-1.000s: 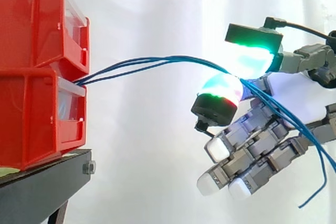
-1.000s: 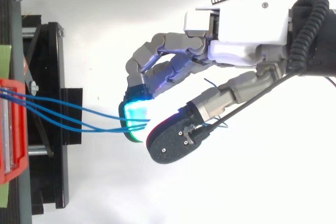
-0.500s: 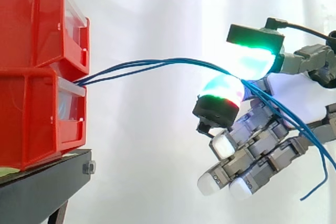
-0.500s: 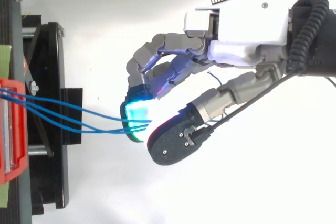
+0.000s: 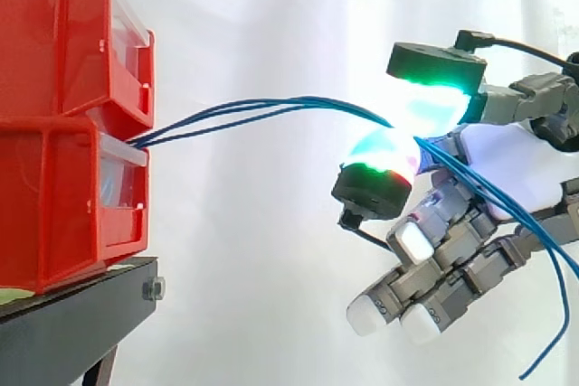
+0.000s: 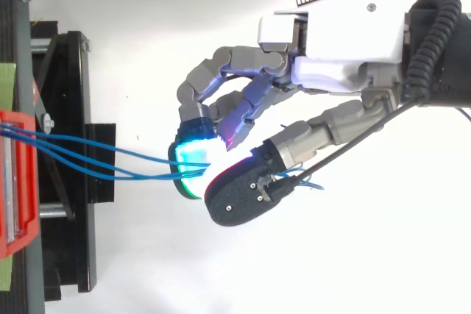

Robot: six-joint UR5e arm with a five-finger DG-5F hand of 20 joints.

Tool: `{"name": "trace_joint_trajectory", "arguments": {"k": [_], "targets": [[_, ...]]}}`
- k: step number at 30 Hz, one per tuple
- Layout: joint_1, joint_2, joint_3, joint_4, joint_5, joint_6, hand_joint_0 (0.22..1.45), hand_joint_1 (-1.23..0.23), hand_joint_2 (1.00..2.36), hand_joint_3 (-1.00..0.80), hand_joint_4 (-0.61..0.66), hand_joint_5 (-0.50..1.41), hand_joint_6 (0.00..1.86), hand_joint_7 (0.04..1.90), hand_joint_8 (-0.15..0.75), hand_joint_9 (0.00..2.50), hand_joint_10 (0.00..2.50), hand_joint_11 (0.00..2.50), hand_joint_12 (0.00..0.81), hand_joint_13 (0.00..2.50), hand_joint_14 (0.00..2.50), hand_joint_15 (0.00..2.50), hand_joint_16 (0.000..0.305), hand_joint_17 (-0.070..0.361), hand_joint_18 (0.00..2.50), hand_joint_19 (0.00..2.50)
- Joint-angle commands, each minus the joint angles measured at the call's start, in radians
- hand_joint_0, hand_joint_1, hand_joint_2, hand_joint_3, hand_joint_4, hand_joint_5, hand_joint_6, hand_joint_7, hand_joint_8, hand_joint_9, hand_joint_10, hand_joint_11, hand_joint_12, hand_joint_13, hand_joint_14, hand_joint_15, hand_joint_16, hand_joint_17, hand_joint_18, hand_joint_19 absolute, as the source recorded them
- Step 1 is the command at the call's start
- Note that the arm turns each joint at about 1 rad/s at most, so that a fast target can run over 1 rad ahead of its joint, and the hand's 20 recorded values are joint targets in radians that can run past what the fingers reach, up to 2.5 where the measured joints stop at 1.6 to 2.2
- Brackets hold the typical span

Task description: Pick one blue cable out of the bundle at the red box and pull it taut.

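Three thin blue cables (image 5: 262,108) run out of the gap between two stacked red boxes (image 5: 63,124) and arc rightward to my hand (image 5: 516,160). Two glowing green pads, an upper fingertip (image 5: 434,97) and a lower fingertip (image 5: 384,155), close on the cables from above and below. From above, the cables (image 6: 110,165) meet the cyan-green pad (image 6: 190,163), with the thumb's black back (image 6: 239,196) pressed against it. Behind the pinch the cables drape over the palm and their loose ends (image 5: 552,314) hang down at the right. They still sag in a gentle curve.
The red boxes (image 6: 15,182) rest on a black stand (image 5: 81,314) at the left, whose frame (image 6: 73,182) reaches toward the hand in the top view. A white curtain hangs behind. Open space lies between stand and hand.
The thumb pad is still pressed against the green finger pad, on the cables. The lower white-tipped fingers have shifted slightly. The cables' arc is almost unchanged.
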Motion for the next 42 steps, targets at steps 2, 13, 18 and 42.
{"name": "trace_joint_trajectory", "arguments": {"k": [2,13,18,42], "targets": [[0.000,0.000,-0.001,-0.002,0.001,0.000,0.53,-0.68,1.15,-0.11,-0.12,-0.11,0.90,1.09,0.357,0.93,0.01,0.56,0.420,0.51,0.01,0.19,0.069,0.154,0.51,0.23],[0.000,0.000,-0.001,0.000,-0.001,-0.002,0.69,-0.92,1.02,-0.25,-0.13,-0.15,0.91,1.13,0.272,0.80,0.01,0.60,0.339,0.43,0.01,0.18,0.050,0.112,0.41,0.22],[0.000,0.000,0.000,0.000,-0.001,-0.002,0.74,-0.95,1.00,-0.43,-0.13,-0.15,0.92,1.10,0.266,0.79,0.01,0.60,0.337,0.43,0.01,0.17,0.050,0.112,0.43,0.20],[0.000,0.000,0.000,0.000,0.001,-0.002,0.49,-0.69,1.00,-0.50,-0.01,-0.14,0.88,1.05,0.297,0.77,0.01,0.55,0.373,0.37,0.01,0.18,0.056,0.126,0.38,0.26]]}}
